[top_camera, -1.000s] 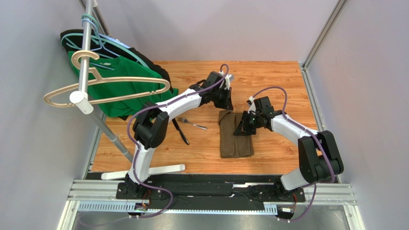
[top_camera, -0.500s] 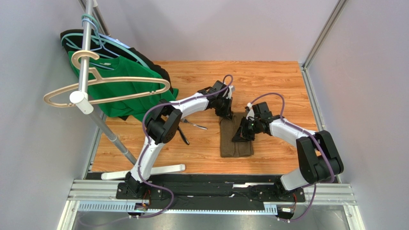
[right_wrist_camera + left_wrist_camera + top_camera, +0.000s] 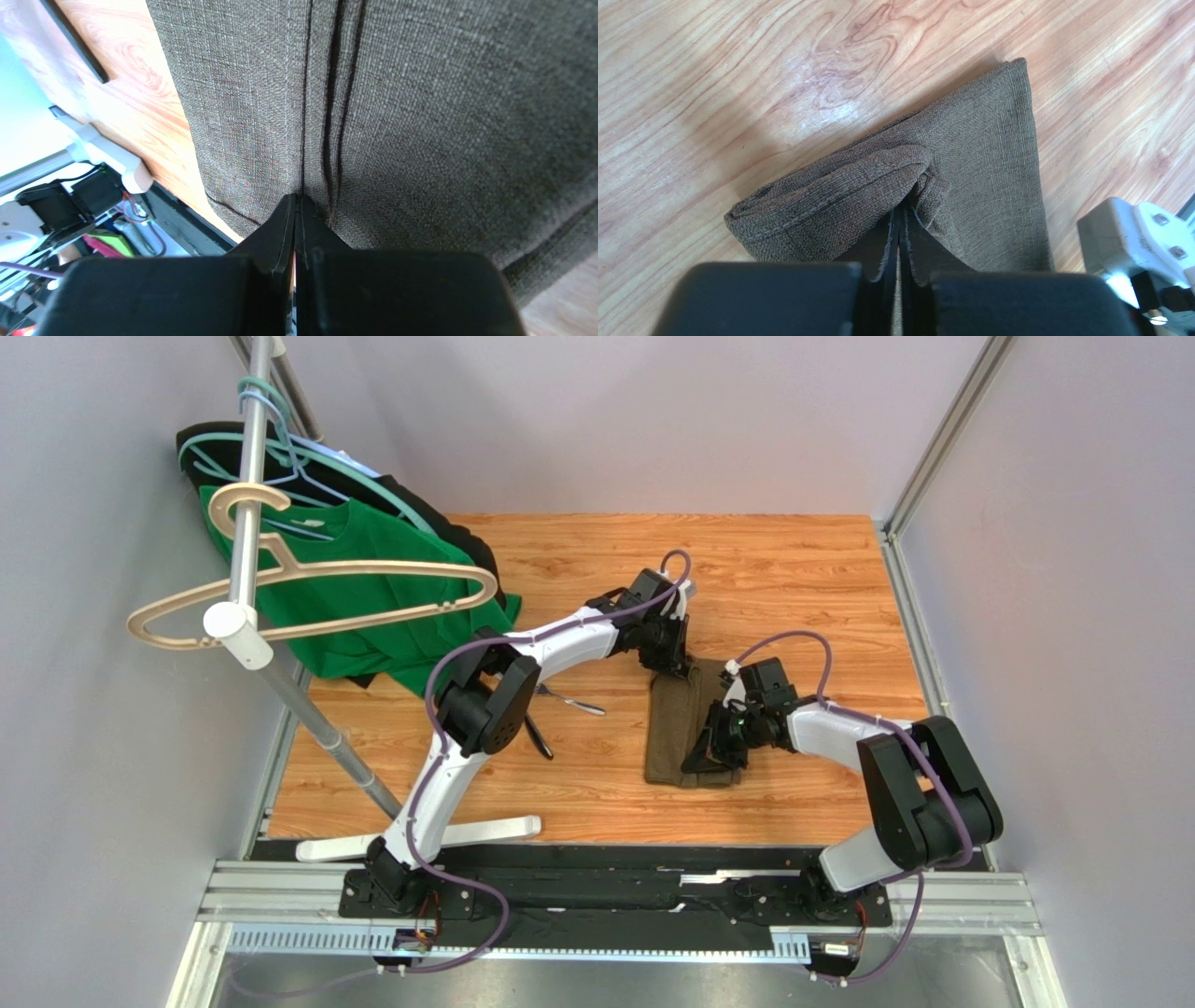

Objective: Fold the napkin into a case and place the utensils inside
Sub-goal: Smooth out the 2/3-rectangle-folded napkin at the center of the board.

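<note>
bright and even in the overhead view, lit softly from above, with only faint, short shadows on the wooden table (image 3: 786,560) beneath the arms. sharp from edge to edge there, without glare. in the left wrist view, warm and well lit, with a pale glossy sheen on the wood beyond the napkin (image 3: 980,154) and a soft dark shadow beside it. crisp on the weave, blurred on the black fingers of the left gripper (image 3: 901,213) along the bottom edge. in the right wrist view, dimmer across the cloth, washed out to pale blue at the left edge, soft and smeared on the right gripper (image 3: 295,201) up close.
</note>
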You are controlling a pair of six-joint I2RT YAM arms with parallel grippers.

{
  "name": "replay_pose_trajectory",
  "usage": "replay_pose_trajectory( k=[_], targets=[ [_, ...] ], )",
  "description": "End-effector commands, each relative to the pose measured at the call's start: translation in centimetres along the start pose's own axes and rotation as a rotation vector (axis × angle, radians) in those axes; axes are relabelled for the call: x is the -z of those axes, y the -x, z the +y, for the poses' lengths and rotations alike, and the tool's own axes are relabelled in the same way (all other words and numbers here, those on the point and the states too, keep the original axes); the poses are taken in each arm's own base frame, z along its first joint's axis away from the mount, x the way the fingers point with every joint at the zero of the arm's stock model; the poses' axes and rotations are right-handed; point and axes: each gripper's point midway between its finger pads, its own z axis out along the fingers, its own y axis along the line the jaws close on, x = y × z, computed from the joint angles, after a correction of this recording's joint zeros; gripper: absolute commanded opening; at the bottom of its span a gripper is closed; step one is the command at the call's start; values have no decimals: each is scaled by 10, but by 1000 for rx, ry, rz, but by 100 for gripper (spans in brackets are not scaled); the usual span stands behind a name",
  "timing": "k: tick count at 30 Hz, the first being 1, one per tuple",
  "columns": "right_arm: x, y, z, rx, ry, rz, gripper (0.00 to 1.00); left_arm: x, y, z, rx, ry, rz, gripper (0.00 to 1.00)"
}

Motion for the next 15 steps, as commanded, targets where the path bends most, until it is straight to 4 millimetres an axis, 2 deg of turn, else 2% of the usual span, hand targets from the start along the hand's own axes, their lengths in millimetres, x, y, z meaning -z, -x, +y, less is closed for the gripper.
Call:
replay_pose_trajectory(
  k=[1, 3, 4, 6, 7, 9, 10, 12, 13, 15],
  targets=[
    [18, 18, 7, 46, -33, -51, 0, 38, 21, -40, -82, -70, -50, 16],
    [34, 41, 16, 64, -24, -101, 0, 61, 26, -56, -111, -104, -86, 28],
    [42, 54, 15, 56, -24, -132, 0, 69, 27, -60, -118, -105, -94, 30],
    [48, 67, 13, 41, -33, -151, 0, 88, 34, -63, -133, -98, -119, 32],
    [51, 83, 16, 38, -24, -172, 1, 91, 37, -61, -138, -77, -133, 32],
    [52, 97, 20, 36, -16, -189, 2, 100, 44, -53, -158, -17, -160, 29],
    [54, 110, 27, 36, -7, -211, 2, 100, 47, -48, -165, 9, -166, 28],
    [48, 121, 30, 18, 11, -208, 3, 99, 52, -32, -175, 73, -158, 25],
    [48, 133, 39, 16, 34, -234, 4, 97, 53, -26, -193, 91, -150, 26],
    [40, 141, 37, 5, 32, -226, 4, 91, 54, -15, -208, 136, -129, 31]
  ],
)
